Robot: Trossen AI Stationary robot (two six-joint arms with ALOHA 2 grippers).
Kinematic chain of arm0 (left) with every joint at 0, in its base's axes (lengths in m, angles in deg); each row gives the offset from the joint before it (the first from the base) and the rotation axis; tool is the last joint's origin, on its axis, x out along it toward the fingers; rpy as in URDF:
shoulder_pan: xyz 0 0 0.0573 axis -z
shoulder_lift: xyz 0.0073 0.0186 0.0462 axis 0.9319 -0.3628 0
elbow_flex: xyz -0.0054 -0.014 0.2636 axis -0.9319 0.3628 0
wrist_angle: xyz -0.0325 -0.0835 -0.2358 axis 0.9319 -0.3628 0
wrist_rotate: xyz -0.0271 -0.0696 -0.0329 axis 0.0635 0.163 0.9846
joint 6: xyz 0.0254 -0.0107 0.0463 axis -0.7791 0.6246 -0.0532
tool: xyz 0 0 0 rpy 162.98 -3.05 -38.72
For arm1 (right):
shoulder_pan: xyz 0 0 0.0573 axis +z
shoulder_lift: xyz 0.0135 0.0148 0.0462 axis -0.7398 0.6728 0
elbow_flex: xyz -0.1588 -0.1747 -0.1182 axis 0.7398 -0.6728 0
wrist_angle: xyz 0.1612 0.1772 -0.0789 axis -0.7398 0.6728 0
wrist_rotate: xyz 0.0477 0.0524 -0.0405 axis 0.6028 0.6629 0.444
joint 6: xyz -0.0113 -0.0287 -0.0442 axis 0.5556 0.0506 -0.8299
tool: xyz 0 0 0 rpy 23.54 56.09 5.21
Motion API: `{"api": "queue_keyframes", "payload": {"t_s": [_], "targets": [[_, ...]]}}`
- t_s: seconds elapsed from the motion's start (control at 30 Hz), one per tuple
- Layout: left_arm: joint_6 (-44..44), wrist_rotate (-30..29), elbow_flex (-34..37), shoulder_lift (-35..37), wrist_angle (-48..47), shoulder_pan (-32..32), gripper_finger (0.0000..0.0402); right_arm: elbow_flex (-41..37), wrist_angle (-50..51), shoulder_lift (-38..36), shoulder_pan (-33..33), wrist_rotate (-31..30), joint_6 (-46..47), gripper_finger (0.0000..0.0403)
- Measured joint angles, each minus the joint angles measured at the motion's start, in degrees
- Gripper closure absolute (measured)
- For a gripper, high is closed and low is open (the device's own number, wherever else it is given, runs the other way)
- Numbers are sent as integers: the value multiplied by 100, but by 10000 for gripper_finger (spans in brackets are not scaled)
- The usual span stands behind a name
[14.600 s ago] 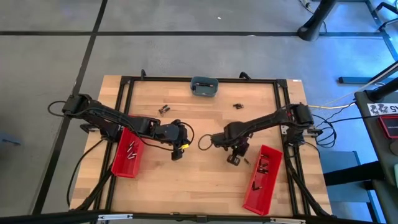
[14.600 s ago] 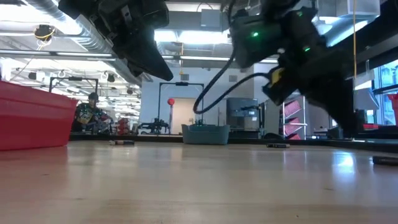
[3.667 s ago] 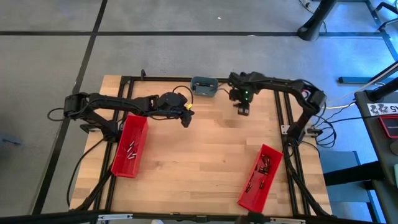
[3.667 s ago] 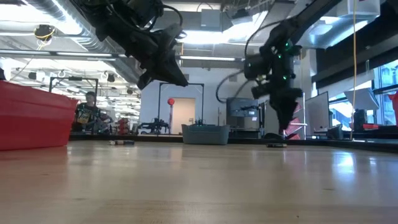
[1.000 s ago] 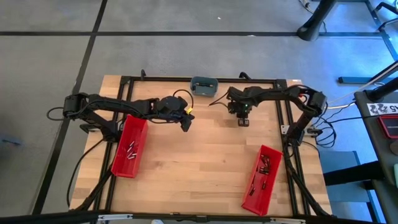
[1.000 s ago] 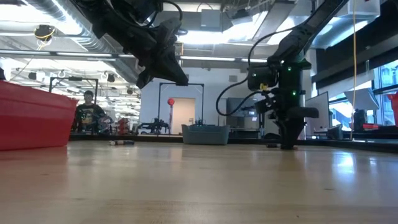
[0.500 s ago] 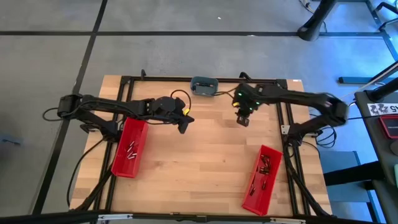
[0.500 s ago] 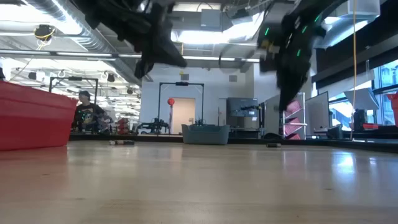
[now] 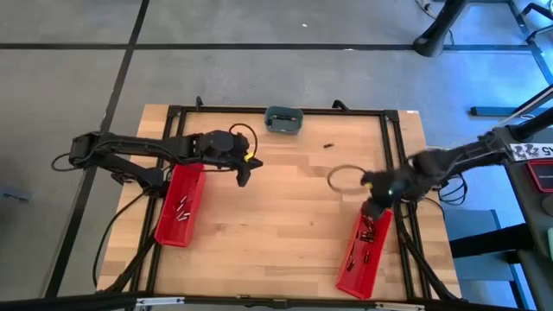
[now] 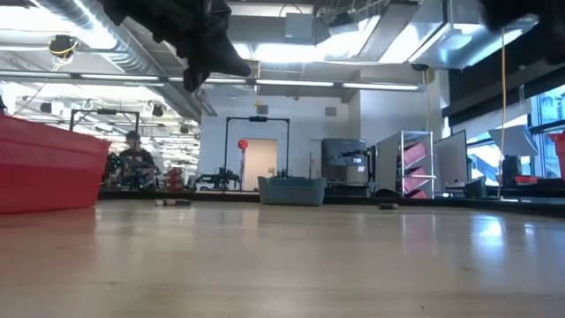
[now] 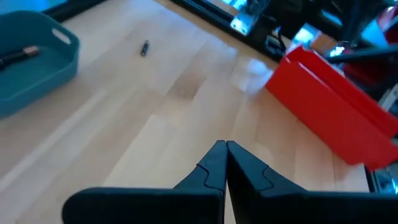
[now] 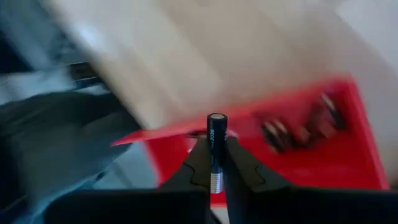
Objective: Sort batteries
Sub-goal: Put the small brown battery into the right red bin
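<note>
**Right gripper hauls a battery over to the right bin**

Right gripper (image 12: 216,163) is clamped on one battery (image 12: 216,140), which stands straight up between the fingertips with its top poking clear above them. Half a second ago this arm was still up at the far side of the table near the dish; now we see it swung all the way to the far end of the right bin (image 9: 363,250), with the gripper right at that bin's top edge. So we'd say the pickup is done and we're in the carry, pretty much at the drop. In the wrist view the red bin sits directly behind the held battery, with a cluster of sorted batteries (image 12: 298,127) already lying in it.

Left gripper (image 11: 225,163) is pinched shut on nothing we can make out, hanging over bare wood just past the top of the left bin (image 9: 181,206). It has drifted back toward its own side compared with a second ago, so it looks like it's just waiting.

What's left: one loose battery (image 9: 328,145) on the wood at the far side, well apart from both grippers, at least one more beneath the left arm, plus one lying in the dish (image 11: 31,59). The left bin holds a few too.

Next up, by our guess, is opening over the right bin, then going back for the strays.
</note>
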Motion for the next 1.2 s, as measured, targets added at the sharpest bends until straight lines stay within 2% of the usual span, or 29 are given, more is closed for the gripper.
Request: {"api": "queue_keyframes", "payload": {"t_s": [0.07,0.13,0.27,0.5,0.77,0.9,1.1,1.2], "targets": [[-155,1,0,0,-64,89,400,-232,178,21,638,-548,941,391],[-299,3,0,0,-204,172,400,-514,3,82,1131,-818,1679,390],[-429,2,0,0,-494,311,400,-1146,-736,268,1622,-841,2692,389],[-857,-294,0,-2,-386,313,400,-1992,-1679,722,1712,-1054,3252,389],[-1113,-308,0,17,-187,137,400,-2157,-1668,1049,1717,-1068,3531,379],[-1106,-310,0,20,-195,90,400,-2124,-1543,1053,1717,-1097,3593,350],[-1056,-259,0,22,-196,100,400,-1795,-1238,1017,1710,-1199,3344,280],[-939,-236,0,22,-199,100,400,-1544,-1063,1016,1712,-1107,3318,262]]}}
